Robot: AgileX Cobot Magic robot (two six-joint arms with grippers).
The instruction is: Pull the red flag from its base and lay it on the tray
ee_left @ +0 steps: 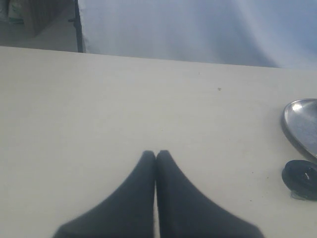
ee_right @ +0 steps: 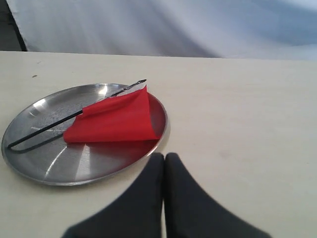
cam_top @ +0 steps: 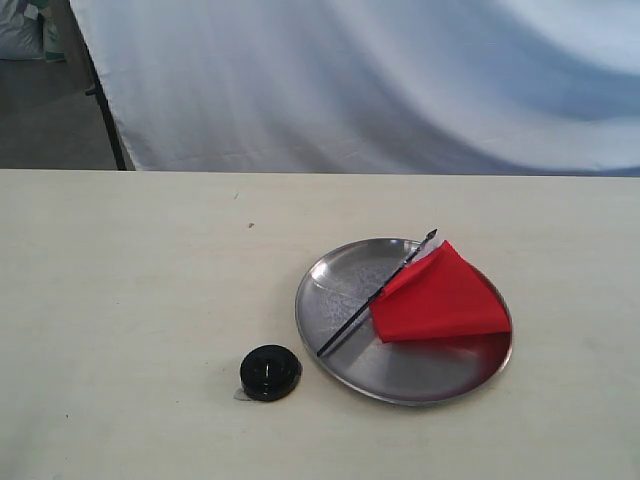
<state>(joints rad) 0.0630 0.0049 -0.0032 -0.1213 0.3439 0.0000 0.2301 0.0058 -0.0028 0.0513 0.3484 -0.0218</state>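
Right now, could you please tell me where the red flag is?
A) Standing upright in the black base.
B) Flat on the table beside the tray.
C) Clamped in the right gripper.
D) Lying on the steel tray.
D: the red flag lies flat on the steel tray, and the black base sits apart with nothing in it.

left claw (ee_left: 156, 154) closed, right claw (ee_right: 164, 157) closed

red flag (cam_top: 440, 295), black stick (cam_top: 350, 322) | base (cam_top: 269, 372) glossy black | tray (cam_top: 345, 270) shiny steel
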